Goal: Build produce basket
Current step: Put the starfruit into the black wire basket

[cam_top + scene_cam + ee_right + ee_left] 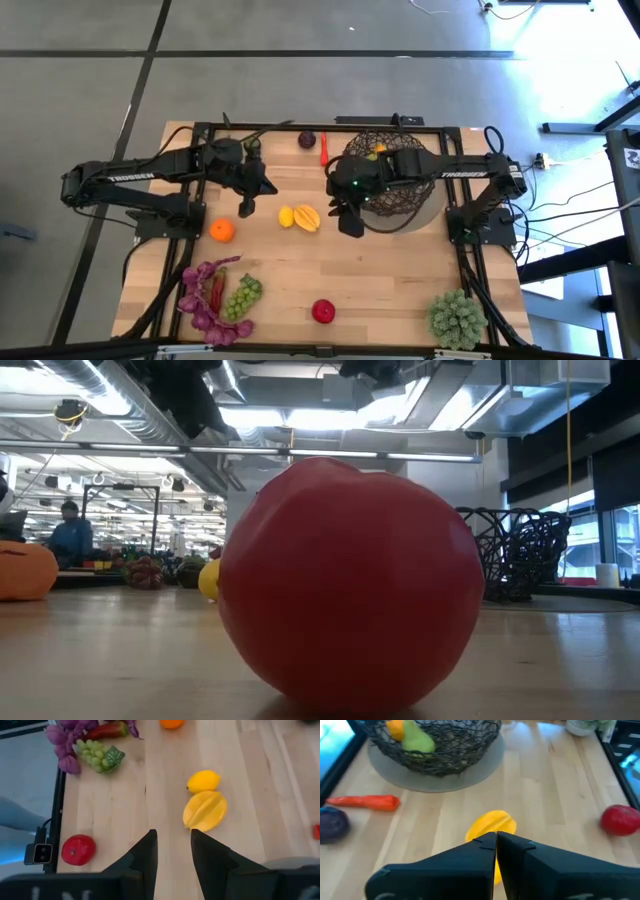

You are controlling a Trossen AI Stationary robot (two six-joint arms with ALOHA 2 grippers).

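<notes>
The dark wire basket (392, 180) stands on a grey round mat at the far right and holds a green pear and an orange fruit (415, 737). A lemon (286, 216) and a yellow ribbed fruit (307, 217) lie mid-table, with an orange (221, 231) to their left. My left gripper (247, 207) is shut and empty, just left of the lemon; the yellow fruit (492, 824) lies just beyond its fingertips (496, 842). My right gripper (351, 224) is open and empty, beside the basket's near-left rim, right of the ribbed fruit (205, 810).
A red apple (323, 312) lies near the front edge. Green grapes (243, 296), a red chilli and purple onions (205, 305) lie front left. A purple fruit (307, 139) and a long red vegetable (323, 150) lie at the back. A spiky green plant ball (458, 318) stands front right. A person (70, 532) sits far behind the table.
</notes>
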